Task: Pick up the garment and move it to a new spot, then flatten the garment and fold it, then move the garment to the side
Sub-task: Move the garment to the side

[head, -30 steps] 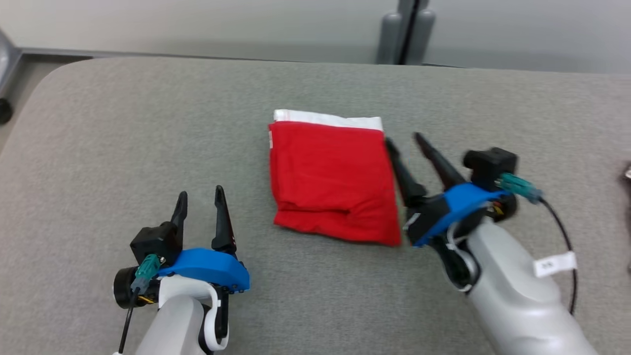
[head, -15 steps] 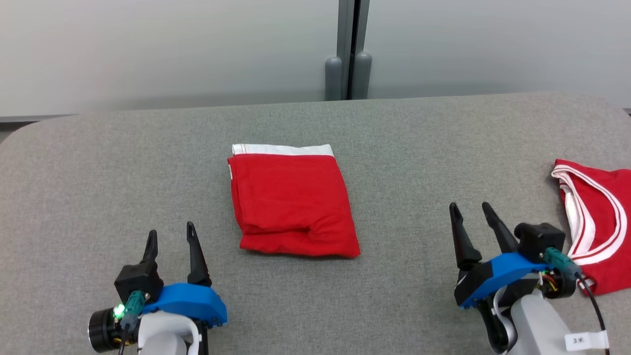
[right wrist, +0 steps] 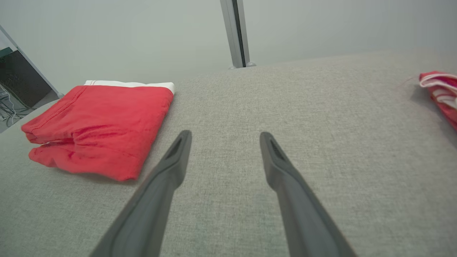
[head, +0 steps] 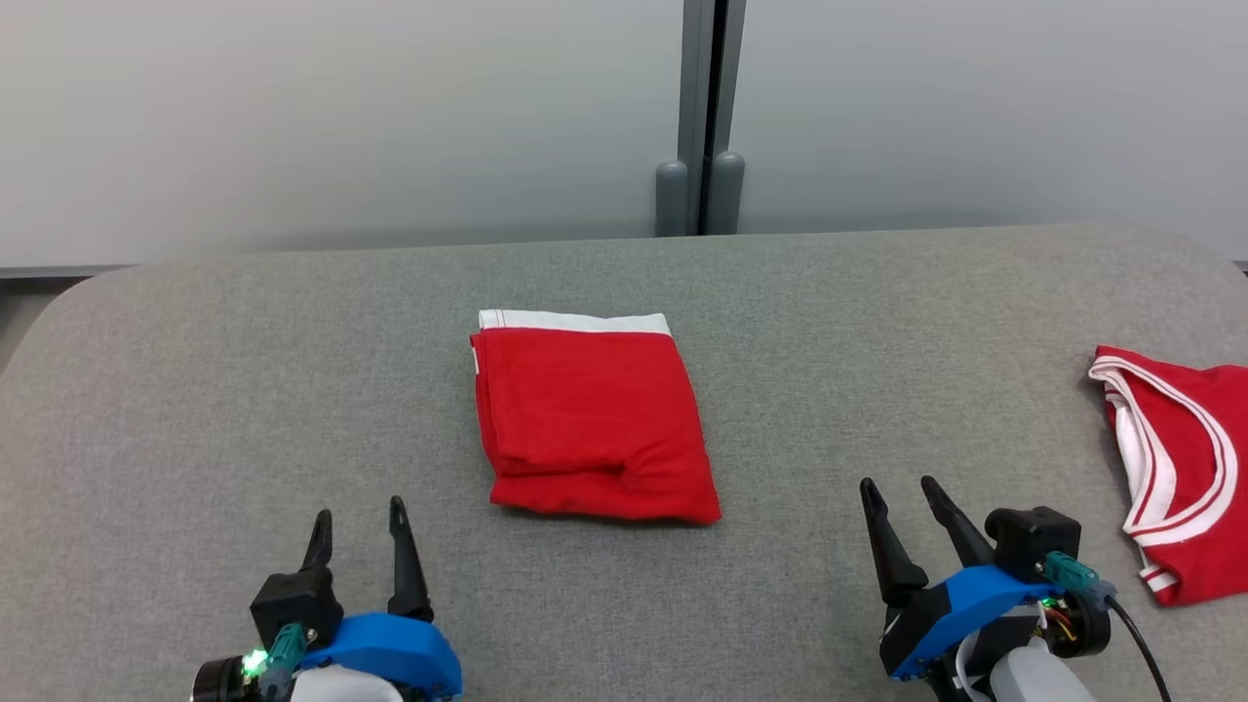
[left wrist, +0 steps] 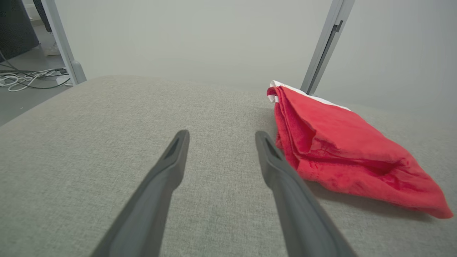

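A red garment with a white band along its far edge lies folded into a rough square in the middle of the grey padded table. The left wrist view has the garment to the right of my fingers, and the right wrist view has the garment to their left. My left gripper stands open at the near left, empty and apart from the cloth. At the near right my right gripper is open too, with nothing between its fingers.
A second red garment with white striped trim lies folded at the table's right edge; the right wrist view catches this garment at far right. A grey post stands against the pale wall behind the table. Cables lie on the floor beyond the left end.
My right gripper has pulled back from the folded garment's right edge to the near right. The left gripper has drawn back a little. The camera has shifted, bringing the wall and second garment into view.
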{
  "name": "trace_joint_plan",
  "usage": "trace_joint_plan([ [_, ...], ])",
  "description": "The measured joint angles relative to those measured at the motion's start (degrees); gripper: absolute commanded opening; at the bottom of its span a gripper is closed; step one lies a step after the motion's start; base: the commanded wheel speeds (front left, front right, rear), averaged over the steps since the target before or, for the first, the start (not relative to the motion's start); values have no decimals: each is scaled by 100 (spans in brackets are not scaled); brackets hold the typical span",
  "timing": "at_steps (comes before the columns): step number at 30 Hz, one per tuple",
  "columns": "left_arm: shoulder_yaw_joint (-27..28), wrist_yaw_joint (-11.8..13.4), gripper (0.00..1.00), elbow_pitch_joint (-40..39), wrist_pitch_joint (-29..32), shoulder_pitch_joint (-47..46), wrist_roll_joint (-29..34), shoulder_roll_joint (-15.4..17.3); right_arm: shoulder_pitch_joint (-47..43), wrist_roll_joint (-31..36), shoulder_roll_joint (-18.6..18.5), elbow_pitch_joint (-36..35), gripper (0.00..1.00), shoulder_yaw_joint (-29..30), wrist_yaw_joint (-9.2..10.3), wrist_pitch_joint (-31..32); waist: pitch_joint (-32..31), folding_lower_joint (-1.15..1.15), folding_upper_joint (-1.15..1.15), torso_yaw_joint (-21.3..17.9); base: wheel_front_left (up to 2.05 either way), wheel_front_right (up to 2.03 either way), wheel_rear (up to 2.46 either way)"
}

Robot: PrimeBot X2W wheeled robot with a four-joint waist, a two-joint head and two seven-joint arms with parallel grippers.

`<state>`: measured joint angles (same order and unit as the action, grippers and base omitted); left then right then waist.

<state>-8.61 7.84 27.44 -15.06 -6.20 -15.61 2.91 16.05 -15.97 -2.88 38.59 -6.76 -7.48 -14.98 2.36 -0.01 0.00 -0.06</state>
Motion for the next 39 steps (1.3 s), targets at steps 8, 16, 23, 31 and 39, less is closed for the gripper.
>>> trace_joint_plan([
  [8,-464,-82,100,-108,0,-385,-36,-1,789,-77,0,364,100,-233,-1,-1,452,1,1,389,0,0,0],
  [16,-993,-121,100,-105,0,-643,-180,2,1887,-289,8,1529,100,-191,0,-1,882,2,1,1158,0,0,0],
  [23,-1111,-77,100,-177,0,-688,-283,2,2491,-417,-27,2651,100,-96,1,-8,1274,1,1,1630,0,0,0],
  [31,-1107,-31,100,-249,0,-732,-300,0,2698,-845,-34,2698,0,-746,7,-21,1428,1,1,1602,0,0,0],
  [39,-1099,-134,100,-246,0,-836,-145,3,2438,-921,4,1871,0,-645,-1,-4,1384,2,2,878,0,0,0],
])
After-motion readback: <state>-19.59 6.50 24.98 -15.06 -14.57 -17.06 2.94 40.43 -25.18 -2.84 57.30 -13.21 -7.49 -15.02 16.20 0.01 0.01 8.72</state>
